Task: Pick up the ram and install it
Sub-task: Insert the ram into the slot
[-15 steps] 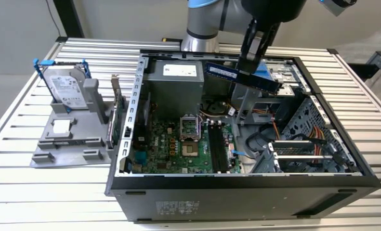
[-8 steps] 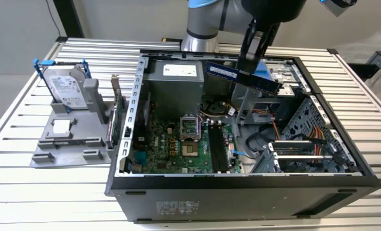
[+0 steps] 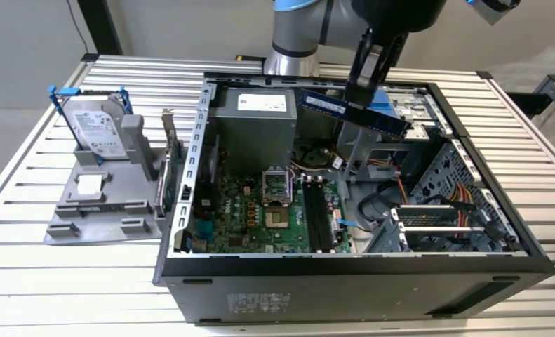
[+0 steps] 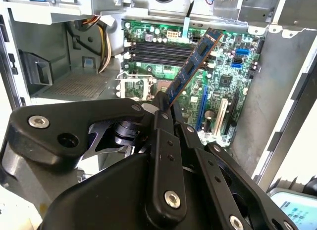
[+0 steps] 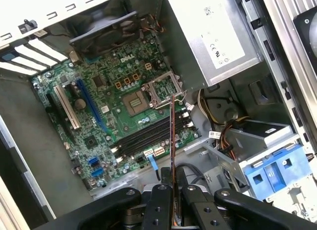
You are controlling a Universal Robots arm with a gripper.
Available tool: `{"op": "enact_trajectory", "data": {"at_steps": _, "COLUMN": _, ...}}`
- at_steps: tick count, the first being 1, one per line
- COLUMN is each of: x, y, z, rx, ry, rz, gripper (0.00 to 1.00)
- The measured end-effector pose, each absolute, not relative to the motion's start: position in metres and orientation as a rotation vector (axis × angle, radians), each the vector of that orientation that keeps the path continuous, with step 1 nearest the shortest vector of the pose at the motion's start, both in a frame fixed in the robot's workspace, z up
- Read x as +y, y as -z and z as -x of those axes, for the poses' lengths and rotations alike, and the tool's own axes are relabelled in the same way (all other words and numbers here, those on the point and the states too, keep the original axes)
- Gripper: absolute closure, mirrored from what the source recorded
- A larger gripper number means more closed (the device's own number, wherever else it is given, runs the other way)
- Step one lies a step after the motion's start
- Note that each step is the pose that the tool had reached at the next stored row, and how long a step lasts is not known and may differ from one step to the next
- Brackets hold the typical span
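Note:
My gripper [image 3: 358, 95] is shut on the ram [image 3: 354, 112], a slim dark blue stick with black chips. It holds the ram tilted in the air above the open computer case [image 3: 352, 281], over the back right of the motherboard [image 3: 249, 210]. In the second wrist view the ram [image 4: 194, 64] sticks out from the black fingers [image 4: 163, 109] over the board. In the first wrist view the ram [image 5: 172, 136] shows edge-on, above the black memory slots [image 5: 148, 136]. The slots [image 3: 316, 214] lie well below the stick.
A silver hard drive [image 3: 99, 130] with blue clips stands on a grey holder at the exterior view's left. A card with a metal bracket [image 3: 171, 165] leans beside the case. Inside are the power supply [image 3: 258, 119], cables [image 3: 403, 189] and a drive cage [image 3: 445, 225].

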State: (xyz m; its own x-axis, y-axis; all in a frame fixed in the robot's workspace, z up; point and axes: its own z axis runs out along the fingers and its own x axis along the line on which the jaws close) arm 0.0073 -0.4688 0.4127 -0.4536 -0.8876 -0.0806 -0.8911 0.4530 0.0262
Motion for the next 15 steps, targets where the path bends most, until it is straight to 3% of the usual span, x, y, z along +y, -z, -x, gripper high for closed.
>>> {"op": "enact_trajectory", "data": {"at_steps": 15, "x": -0.4689, "y": -0.4129, "z": -0.0067, "rx": 2.671, "ry": -0.097, "rz": 1.541, "gripper": 1.0}}
